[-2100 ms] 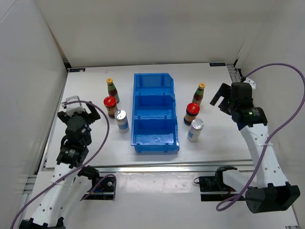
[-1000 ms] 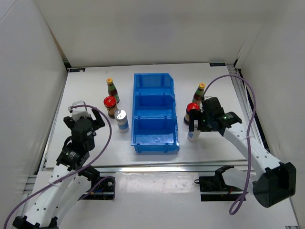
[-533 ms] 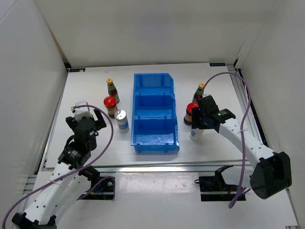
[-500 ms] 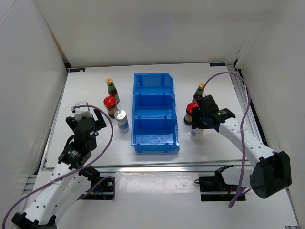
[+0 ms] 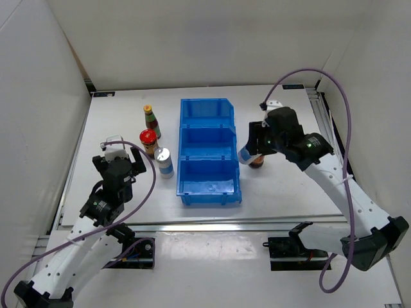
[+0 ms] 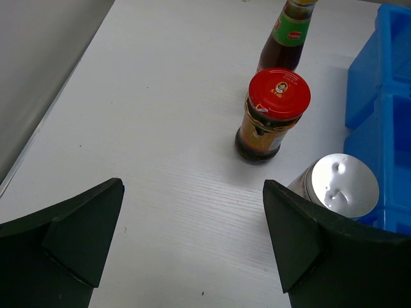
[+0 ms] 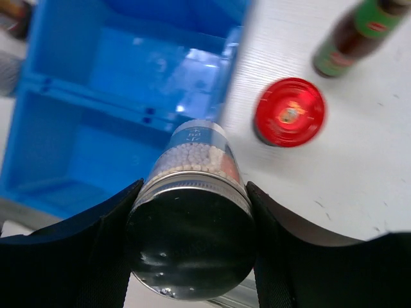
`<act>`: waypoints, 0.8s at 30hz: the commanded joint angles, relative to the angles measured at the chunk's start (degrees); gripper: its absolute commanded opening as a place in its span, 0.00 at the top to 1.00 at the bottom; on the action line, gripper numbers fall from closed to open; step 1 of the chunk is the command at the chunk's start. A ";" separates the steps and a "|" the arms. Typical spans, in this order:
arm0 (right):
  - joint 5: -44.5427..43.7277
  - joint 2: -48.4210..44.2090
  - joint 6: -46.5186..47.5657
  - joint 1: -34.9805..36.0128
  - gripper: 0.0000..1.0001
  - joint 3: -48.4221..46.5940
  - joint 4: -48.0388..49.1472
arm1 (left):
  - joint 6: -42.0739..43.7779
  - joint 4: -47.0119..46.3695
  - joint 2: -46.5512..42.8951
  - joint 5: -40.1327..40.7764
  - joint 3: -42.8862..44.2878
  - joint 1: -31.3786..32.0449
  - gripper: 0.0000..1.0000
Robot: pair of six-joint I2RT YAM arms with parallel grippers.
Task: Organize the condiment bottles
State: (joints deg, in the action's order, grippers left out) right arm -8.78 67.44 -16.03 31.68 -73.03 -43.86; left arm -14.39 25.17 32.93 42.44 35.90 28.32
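My right gripper (image 7: pixel 191 253) is shut on a white-blue shaker (image 7: pixel 192 224) by its silver cap and holds it off the table, tilted, beside the right wall of the blue bin (image 5: pixel 205 151). In the top view that shaker (image 5: pixel 246 153) hangs just right of the bin. Below it stand a red-lidded jar (image 7: pixel 289 112) and a slim bottle (image 7: pixel 359 29). Left of the bin stand a slim bottle (image 5: pixel 149 120), a red-lidded jar (image 5: pixel 148 140) and a second shaker (image 5: pixel 164 160). My left gripper (image 6: pixel 192 237) is open, near that jar (image 6: pixel 273 115), with nothing between its fingers.
The blue bin has three compartments in a row, and I see nothing in them. White walls close in the table on the left, back and right. A metal rail (image 5: pixel 192 221) runs along the near edge.
My right gripper closed on the right-hand shaker and lifted it up and left toward the bin. The left arm edged slightly right and down, still open.
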 commanded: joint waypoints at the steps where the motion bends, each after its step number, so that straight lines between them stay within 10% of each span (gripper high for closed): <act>1: 2.89 0.41 0.74 5.13 0.94 -2.73 1.40 | 0.51 -0.56 0.56 -0.59 0.14 0.25 0.00; 12: -1.24 8.05 0.21 14.81 0.93 0.70 6.77 | 1.03 -0.56 1.09 -1.13 0.14 0.25 0.00; 19: -4.32 13.67 -0.40 16.04 0.68 4.57 9.31 | 1.56 -0.56 1.61 -3.32 0.66 0.25 0.00; 24: -4.32 16.67 -2.07 16.57 0.68 6.50 11.78 | 1.56 -0.56 2.14 -3.85 0.66 0.25 0.00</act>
State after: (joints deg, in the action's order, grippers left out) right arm -11.20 83.88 -16.64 47.83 -66.46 -36.71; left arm -13.30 25.21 35.18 39.57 35.90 28.32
